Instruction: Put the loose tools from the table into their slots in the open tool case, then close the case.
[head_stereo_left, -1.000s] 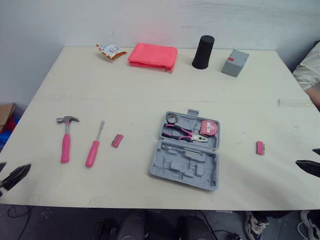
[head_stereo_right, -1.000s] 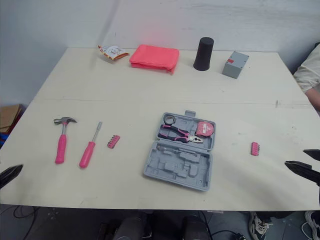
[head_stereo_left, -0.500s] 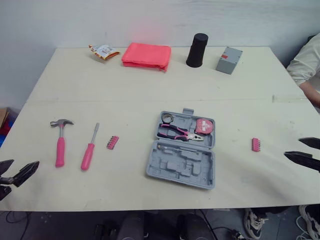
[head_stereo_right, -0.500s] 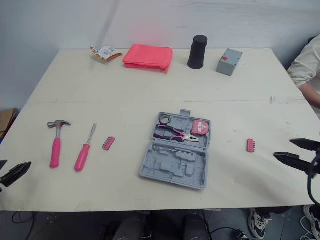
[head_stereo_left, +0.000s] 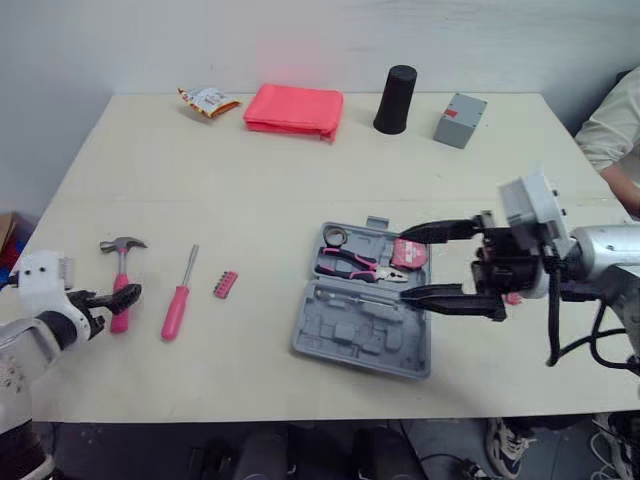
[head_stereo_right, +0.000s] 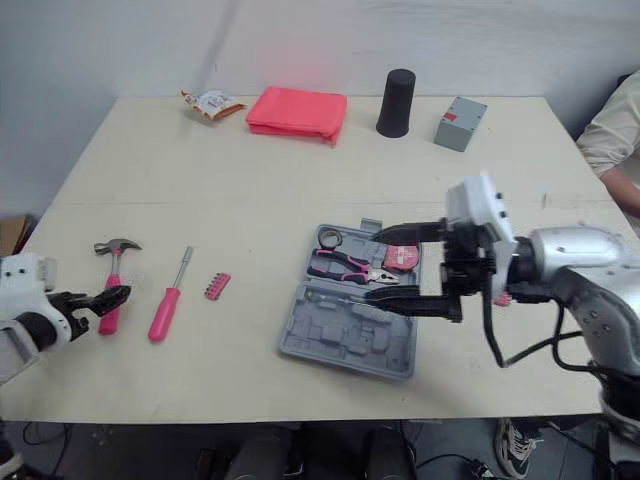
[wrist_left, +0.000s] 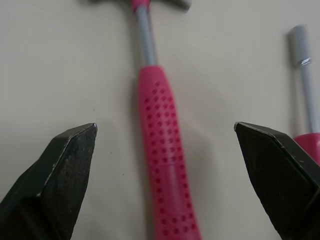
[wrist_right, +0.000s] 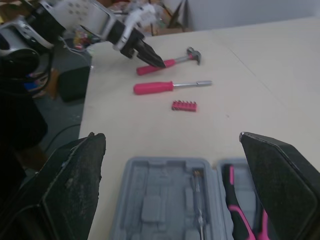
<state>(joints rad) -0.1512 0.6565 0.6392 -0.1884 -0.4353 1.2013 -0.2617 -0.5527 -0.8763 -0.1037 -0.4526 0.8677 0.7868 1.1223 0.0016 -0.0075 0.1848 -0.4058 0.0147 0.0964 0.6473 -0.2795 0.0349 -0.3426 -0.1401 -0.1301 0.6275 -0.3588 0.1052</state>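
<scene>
One hammer (head_stereo_left: 123, 274), one screwdriver (head_stereo_left: 178, 309) (both pink)

Pink dotted grip on the hammer (wrist_left: 166, 165), pink handle on the screwdriver (head_stereo_left: 175, 313), grey tool case (head_stereo_left: 352, 342) — cream table (head_stereo_left: 250, 170).

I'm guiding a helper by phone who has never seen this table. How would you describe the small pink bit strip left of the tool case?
Find the open grey tool case on the table. On the robot's left of it, between the case and the pink-handled screwdriver, lies the bit strip. It is short, ridged and handleless, far smaller than the screwdriver or hammer.
</scene>
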